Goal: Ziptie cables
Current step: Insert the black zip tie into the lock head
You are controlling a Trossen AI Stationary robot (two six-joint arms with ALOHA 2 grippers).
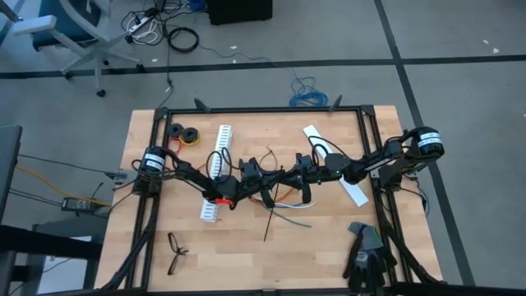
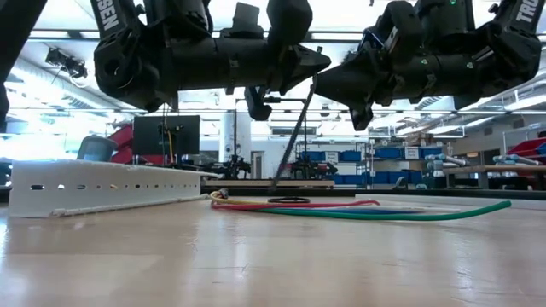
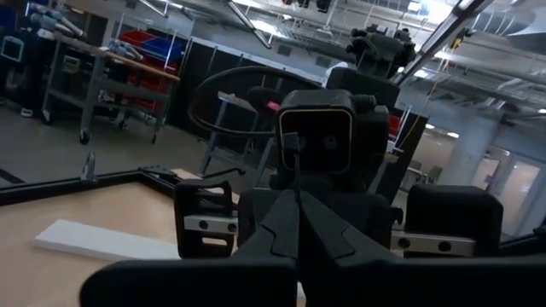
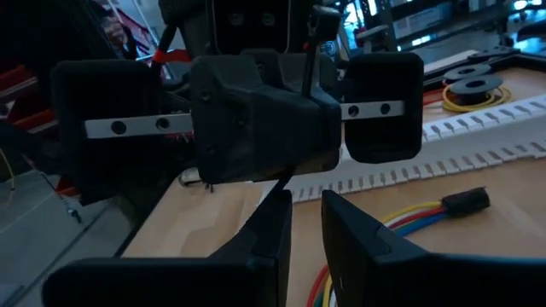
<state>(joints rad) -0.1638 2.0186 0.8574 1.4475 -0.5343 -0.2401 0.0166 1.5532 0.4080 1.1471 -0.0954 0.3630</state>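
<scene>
High view, left pincer (image 1: pixel 246 177) above cables (image 1: pixel 283 205)

Wooden table (image 1: pixel 148 247), cables (image 1: pixel 288 215), slotted strip (image 1: pixel 217 168), eyeglasses (image 1: pixel 175 251)

from where i'm sitting, both arms meet over the middle of the table (image 1: pixel 329 247). left gripper (image 1: pixel 261 174) and right gripper (image 1: pixel 288 176) sit nose to nose, raised above the wood. a ziptie (image 1: pixel 269 220) runs from between them toward the near edge, and the cables (image 1: pixel 289 205) lie on the table right under them. the slotted strip (image 1: pixel 215 174) lies under the left arm, two tape rolls (image 1: pixel 184 133) to the left of it near the far left corner. eyeglasses (image 1: pixel 176 251) sit near-left, gloves (image 1: pixel 366 255) near-right.
</scene>
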